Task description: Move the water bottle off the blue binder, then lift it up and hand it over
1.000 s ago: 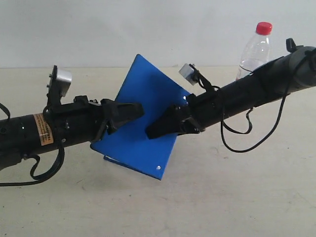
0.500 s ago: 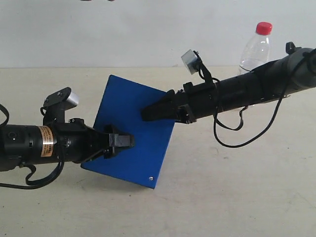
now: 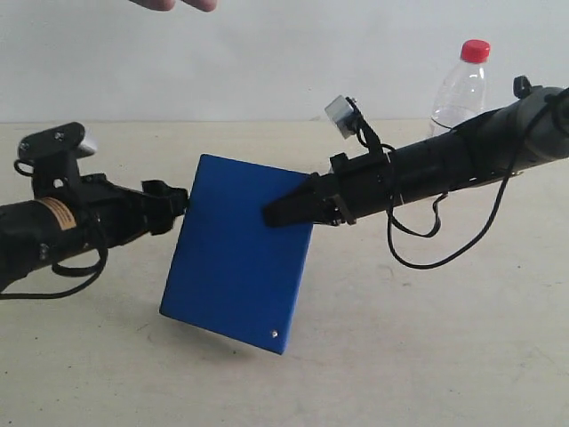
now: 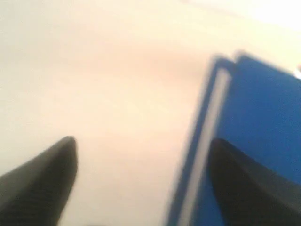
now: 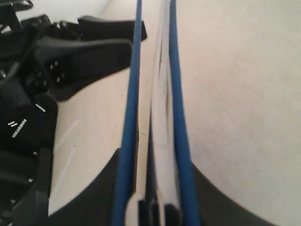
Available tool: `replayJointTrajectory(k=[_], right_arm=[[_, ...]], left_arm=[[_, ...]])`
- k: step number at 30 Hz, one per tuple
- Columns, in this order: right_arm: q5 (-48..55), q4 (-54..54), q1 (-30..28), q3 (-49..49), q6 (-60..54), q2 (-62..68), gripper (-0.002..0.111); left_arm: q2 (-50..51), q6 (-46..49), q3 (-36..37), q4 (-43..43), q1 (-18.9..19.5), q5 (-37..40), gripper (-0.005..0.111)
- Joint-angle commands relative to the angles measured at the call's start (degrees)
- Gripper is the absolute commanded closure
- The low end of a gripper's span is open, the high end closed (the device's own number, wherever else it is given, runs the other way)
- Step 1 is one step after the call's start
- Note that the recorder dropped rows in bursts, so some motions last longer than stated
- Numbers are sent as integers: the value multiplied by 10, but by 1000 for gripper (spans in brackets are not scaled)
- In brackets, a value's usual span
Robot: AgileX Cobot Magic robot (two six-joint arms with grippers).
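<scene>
1. Spreading beneath both tools, the worktop (image 3: 427, 356) is pale, matte and faintly speckled.
2. Hanging tilted from the right tool (image 3: 280, 212), the binder (image 3: 236, 258) is a flat, rigid, deep-blue rectangle with white pages and a silver rivet. It appears raised off the worktop, probably for handing over.
3. The right tool's tapered black jaws are clamped on the binder's edge, with covers and pages pinched between them.
4. The left tool (image 3: 178, 200) has its jaws spread wide and holds nothing. It sits just beside the binder's opposite edge.
5. The bottle (image 3: 462, 84) is clear plastic with a red cap. It stands upright behind the right tool's arm, well apart from the binder, so that step looks done.
</scene>
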Motion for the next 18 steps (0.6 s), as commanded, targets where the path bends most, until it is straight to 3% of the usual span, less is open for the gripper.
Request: replayJointTrajectory(k=[1,2,3,6,11,18], right_arm=[[26,-21,1,-1,11,-7,108],[26,-27,1,-1,15,-7,108],[26,-37,1,-1,17,-10,108],[26,-63,1,-1,27,-24,108],[26,-116,1,-1,27,-88,109],[14,-248,1,-1,110,-236,109]], left_arm=[[-69,183,21,-140,1,1,82],[-84,190,27,-141,1,1,98],[-106,205,37,-139,1,1,101],[-160,235,66,-153,1,-13,102],[-275,310,131,-211,1,-121,102],[-451,606,146,-359,0,-113,102]])
